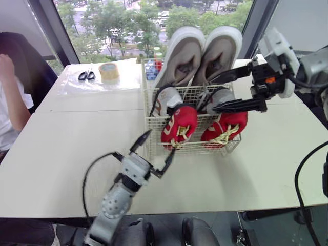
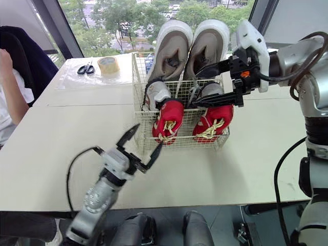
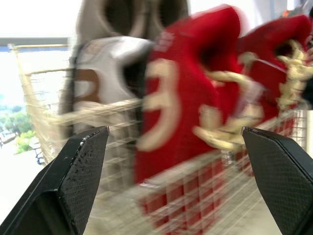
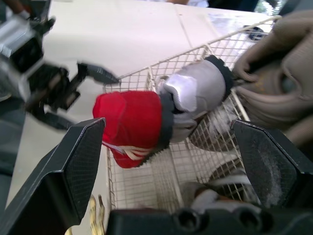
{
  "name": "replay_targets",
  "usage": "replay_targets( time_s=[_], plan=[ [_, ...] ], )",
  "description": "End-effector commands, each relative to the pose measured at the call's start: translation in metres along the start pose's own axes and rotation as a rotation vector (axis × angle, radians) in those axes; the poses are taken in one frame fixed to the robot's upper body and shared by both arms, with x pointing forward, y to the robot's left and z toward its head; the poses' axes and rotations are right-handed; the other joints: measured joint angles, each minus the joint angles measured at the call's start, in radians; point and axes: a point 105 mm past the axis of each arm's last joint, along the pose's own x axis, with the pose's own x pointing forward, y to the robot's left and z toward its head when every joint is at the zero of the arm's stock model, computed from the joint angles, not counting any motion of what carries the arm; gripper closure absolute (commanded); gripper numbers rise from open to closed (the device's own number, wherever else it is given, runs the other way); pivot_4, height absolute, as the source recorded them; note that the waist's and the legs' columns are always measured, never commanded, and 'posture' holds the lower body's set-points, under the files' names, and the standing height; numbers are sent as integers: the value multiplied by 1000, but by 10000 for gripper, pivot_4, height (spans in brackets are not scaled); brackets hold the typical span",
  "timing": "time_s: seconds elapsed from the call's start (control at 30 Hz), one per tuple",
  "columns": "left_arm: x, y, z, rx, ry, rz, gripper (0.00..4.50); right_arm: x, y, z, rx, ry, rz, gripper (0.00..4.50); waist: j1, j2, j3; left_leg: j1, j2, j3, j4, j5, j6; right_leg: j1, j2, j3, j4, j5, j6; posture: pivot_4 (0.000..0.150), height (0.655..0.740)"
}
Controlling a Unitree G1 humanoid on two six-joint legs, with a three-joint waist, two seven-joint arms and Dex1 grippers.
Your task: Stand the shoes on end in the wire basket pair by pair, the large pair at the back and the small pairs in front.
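Observation:
A wire basket [image 1: 154,123] stands mid-table. Two large beige shoes [image 1: 180,56] stand on end at its back. In front of them is a small grey-white pair, and in front of that two small red shoes [image 1: 179,123] stand toe-down, their toes leaning over the front rim. My left gripper [image 1: 161,142] hovers open just before the basket's front left corner, holding nothing; its wrist view faces the left red shoe [image 3: 176,112]. My right gripper [image 1: 213,95] reaches in from the right, open, with one finger above and one beside the right red shoe [image 1: 225,127].
A tape roll [image 1: 108,70] and scissors [image 1: 86,76] lie on a plastic sheet at the back left. Small blue and red items [image 1: 152,66] sit behind the basket. A person [image 1: 10,97] sits at the table's left edge.

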Motion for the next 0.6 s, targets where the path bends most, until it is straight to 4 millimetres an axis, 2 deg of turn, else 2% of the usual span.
replay_targets(
  time_s=[0.03, 0.13, 0.27, 0.4, 0.6],
  plan=[
    [12, 26, 39, 15, -84, -10, 254, -10, -4, 11, -35, -51, -58, 0, 2, 0, 1, -1, 0, 0, 0, 0, 0, 0, 0, 0, 0, 0, 0, 1500, 7400],
    [24, 51, 66, 58, -118, -30, 254, -12, -5, 10, -35, -62, -80, 0, 5, -2, 2, -1, -1, 0, 1, 0, 0, 1, 0, 0, -1, 0, 1, 1500, 7400],
    [29, 71, 86, 29, -39, -150, 254, -20, -7, 3, -32, -51, -132, 0, 2, -4, 3, -1, -2, 1, 2, 0, 0, 2, 1, 0, -2, 1, 1, 1500, 7400],
    [15, 97, 97, -27, 141, -258, 254, -45, -6, -3, -22, -17, -221, 0, 2, -3, 7, -1, -1, 1, 1, 0, 0, 1, 3, 0, -1, 2, 4, 1500, 7400],
    [-4, 111, 104, -122, 303, -336, 254, -79, 3, -10, 17, 19, -340, 0, 2, -4, 8, -1, -1, 2, 1, 0, 0, 2, 3, 0, -1, -1, 4, 1500, 7400]
  ],
)
